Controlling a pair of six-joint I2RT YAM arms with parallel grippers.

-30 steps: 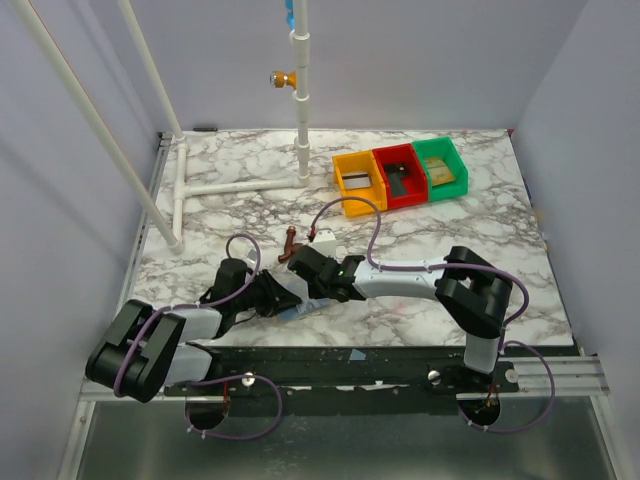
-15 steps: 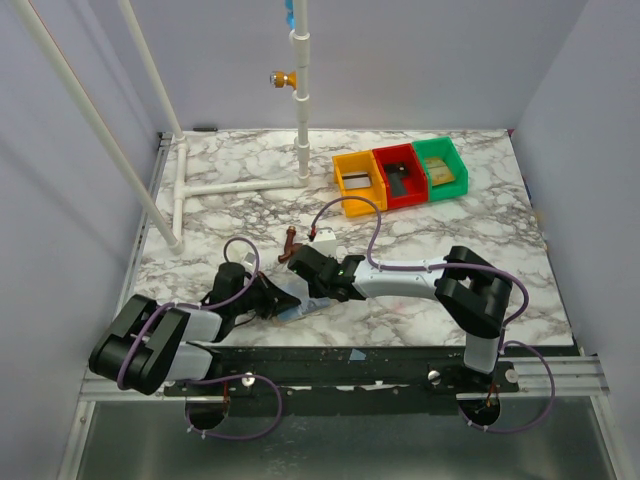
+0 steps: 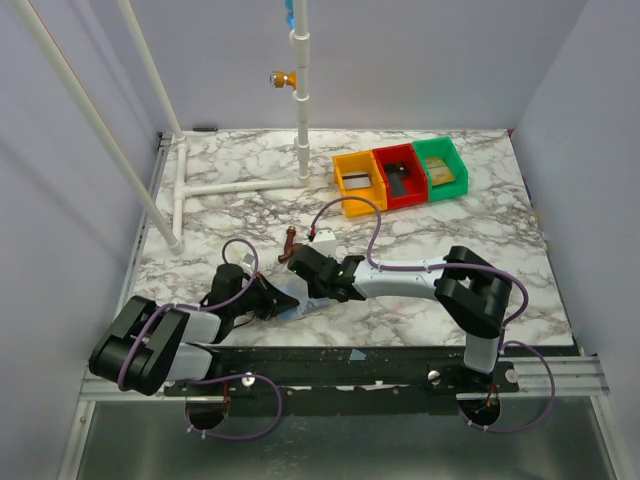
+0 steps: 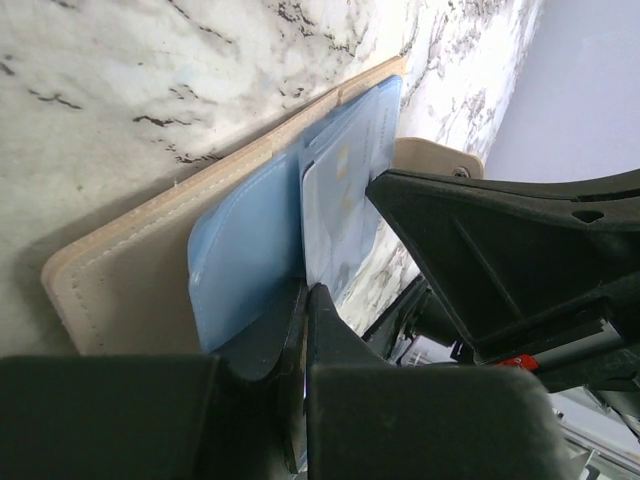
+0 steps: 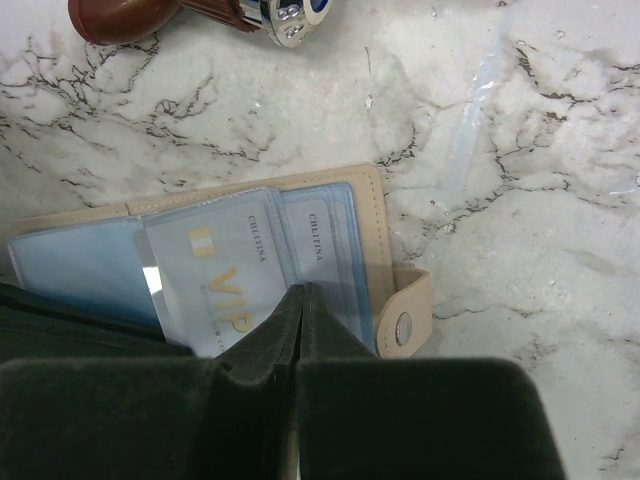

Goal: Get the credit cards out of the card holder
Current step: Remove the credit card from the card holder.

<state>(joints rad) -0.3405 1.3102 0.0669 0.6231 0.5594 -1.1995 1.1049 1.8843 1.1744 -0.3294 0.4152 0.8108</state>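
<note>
The card holder (image 5: 372, 205) lies open on the marble near the front edge, beige outside with pale blue pockets (image 4: 240, 250). A pale blue credit card (image 5: 215, 270) marked VIP sticks out leftward from the right-hand pocket. My left gripper (image 4: 307, 292) is shut on that card's near edge. My right gripper (image 5: 304, 290) is shut with nothing between its fingers, and its tips press down on the right-hand pocket beside the snap tab (image 5: 405, 328). In the top view the two grippers (image 3: 278, 300) (image 3: 318, 292) meet over the card holder (image 3: 298, 308).
A brown water tap lies just behind the holder. Yellow (image 3: 345, 185), red (image 3: 385, 178) and green (image 3: 425, 165) bins stand at the back right. A white pipe frame (image 3: 235, 187) and post (image 3: 302, 100) occupy the back left.
My left gripper has gone from partly open to shut on the card's edge, and its wrist has drawn back slightly to the left. The right arm has stayed put.
</note>
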